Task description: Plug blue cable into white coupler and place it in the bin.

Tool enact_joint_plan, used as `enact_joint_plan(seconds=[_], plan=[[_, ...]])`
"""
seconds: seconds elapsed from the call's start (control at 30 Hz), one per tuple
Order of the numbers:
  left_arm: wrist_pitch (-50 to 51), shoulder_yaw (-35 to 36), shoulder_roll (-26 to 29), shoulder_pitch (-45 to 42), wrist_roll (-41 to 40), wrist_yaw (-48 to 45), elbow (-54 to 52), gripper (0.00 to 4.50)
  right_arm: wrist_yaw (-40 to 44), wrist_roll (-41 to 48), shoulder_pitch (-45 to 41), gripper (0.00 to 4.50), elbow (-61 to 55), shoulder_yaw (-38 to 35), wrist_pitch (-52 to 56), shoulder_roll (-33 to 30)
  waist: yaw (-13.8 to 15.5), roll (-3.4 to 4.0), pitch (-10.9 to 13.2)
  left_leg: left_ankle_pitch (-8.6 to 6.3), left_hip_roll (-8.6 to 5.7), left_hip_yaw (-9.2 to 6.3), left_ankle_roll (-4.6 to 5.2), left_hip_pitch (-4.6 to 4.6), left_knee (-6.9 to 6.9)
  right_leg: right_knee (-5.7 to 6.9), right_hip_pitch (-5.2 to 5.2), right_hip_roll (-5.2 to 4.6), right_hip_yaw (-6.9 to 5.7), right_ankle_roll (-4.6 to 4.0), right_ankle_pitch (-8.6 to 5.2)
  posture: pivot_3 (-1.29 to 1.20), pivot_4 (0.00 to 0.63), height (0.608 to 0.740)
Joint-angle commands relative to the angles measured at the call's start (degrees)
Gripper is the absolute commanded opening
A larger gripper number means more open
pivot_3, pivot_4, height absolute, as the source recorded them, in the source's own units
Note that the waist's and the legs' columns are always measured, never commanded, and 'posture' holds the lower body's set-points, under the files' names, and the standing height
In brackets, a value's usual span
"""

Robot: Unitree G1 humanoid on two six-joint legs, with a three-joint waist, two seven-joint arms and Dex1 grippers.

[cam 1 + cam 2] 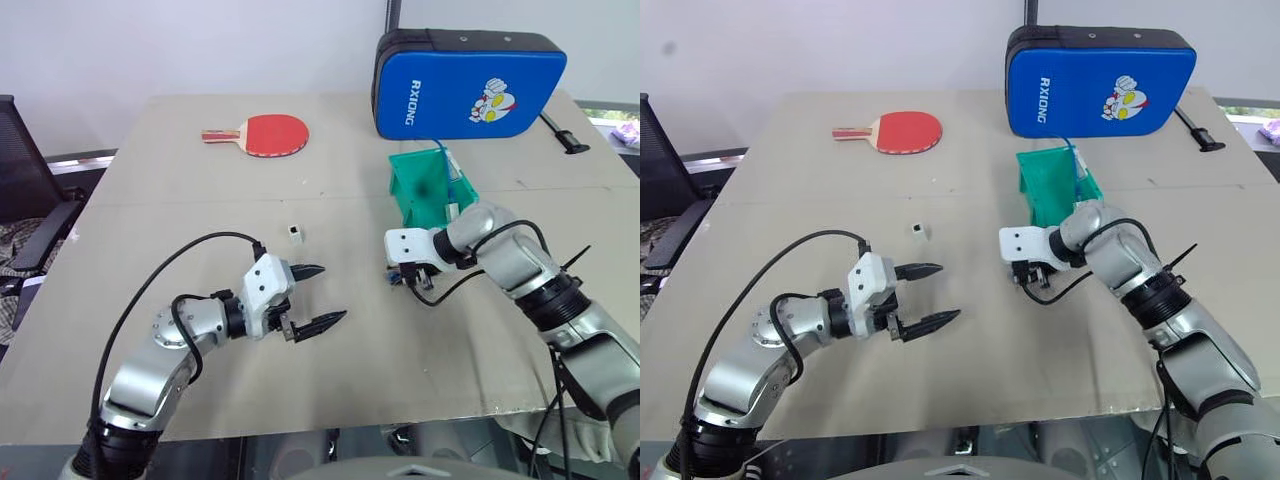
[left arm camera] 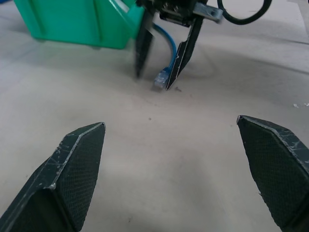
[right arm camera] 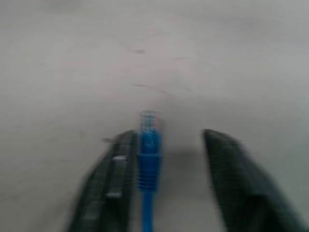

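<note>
Your right claw (image 1: 408, 279), centre right of the frame, points down with fingers apart, the blue cable's (image 3: 149, 145) plug end between them against one finger. The green bin (image 1: 420, 190) sits just above. Your left claw (image 1: 315, 296) gapes wide at lower centre; the white coupler (image 1: 295, 233) lies on the bench (image 1: 150, 200) above it.
</note>
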Motion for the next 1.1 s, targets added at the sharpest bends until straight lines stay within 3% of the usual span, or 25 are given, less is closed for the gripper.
enact_joint_plan(seconds=[0.03,0.13,0.3,0.53,0.7,0.87,1.0,1.03,1.1], plan=[[0.1,-1.9,-0.9,-1.5,0.4,-0.6,-0.1,4.5,0.0,6.4,3.1,3.57,-8.1,-6.6,4.7,-1.4,0.3,0.04,0.0,0.0,-0.01,-0.02,0.0,-0.01,-0.01,0.0,-0.01,-0.01,-0.01,0.0,0.0,0.0,0.15,0.731],[0.4,-5.5,-2.5,-4.0,1.7,-1.1,1.3,4.5,1.1,13.3,9.7,3.57,-18.9,-14.6,8.6,-6.2,0.8,0.09,0.1,0.0,-0.03,-0.13,0.01,-0.13,-0.03,0.01,-0.08,-0.02,-0.08,0.03,0.01,0.0,0.15,0.731],[-2.2,-10.9,-5.2,-11.1,6.8,-2.4,9.2,4.5,-5.3,19.5,25.1,3.57,-33.3,-29.1,12.4,-11.0,1.5,0.03,0.1,-0.01,-0.13,-0.29,0.02,-0.16,-0.02,-0.04,-0.01,-0.02,-0.16,0.11,0.01,0.0,0.15,0.731],[-9.6,-16.1,-12.0,-24.0,13.7,-4.7,26.7,4.5,-13.8,23.9,50.4,3.57,-50.8,-47.0,13.0,-8.6,1.3,0.02,0.0,-0.01,-0.17,-0.21,0.03,-0.09,0.02,0.01,0.03,0.03,-0.07,0.21,0.04,0.0,0.15,0.731],[-13.9,-19.1,-16.6,-31.3,18.3,-6.5,38.2,4.5,-19.5,24.8,59.2,3.57,-57.7,-50.2,13.3,-6.1,1.1,-0.02,0.0,-0.01,-0.2,-0.1,0.03,0.0,0.06,0.03,0.03,0.18,0.08,0.4,-0.07,0.0,0.15,0.731],[-18.3,-22.2,-17.4,-35.1,21.5,-12.0,45.5,2.3,-24.9,24.2,64.4,3.63,-61.1,-48.8,13.3,-4.3,1.2,-0.03,0.0,-0.01,-0.18,-0.17,0.03,-0.02,0.06,0.04,0.03,0.22,0.05,0.28,-0.16,0.0,0.15,0.731],[-20.9,-22.0,-17.2,-35.0,21.7,-15.0,46.8,0.27,-28.2,25.3,66.3,3.63,-62.1,-47.3,14.3,-3.1,1.2,-0.03,0.0,-0.02,-0.13,-0.14,0.04,-0.04,0.06,0.01,0.03,0.2,0.08,0.27,-0.16,0.0,0.15,0.731],[-21.0,-21.6,-17.4,-34.8,21.2,-15.5,46.7,0.03,-29.1,25.7,66.2,3.63,-62.3,-46.6,14.9,-2.8,1.2,-0.04,0.0,-0.02,-0.11,-0.15,0.05,-0.04,0.06,0.01,0.03,0.19,0.08,0.27,-0.16,0.0,0.15,0.731],[-21.3,-20.5,-17.9,-34.4,19.7,-16.5,46.1,0.03,-30.3,26.2,66.1,3.63,-62.5,-45.2,15.4,-2.6,1.2,-0.04,0.0,-0.02,-0.11,-0.14,0.05,-0.05,0.06,0.0,0.03,0.18,0.09,0.27,-0.16,0.0,0.15,0.731]])
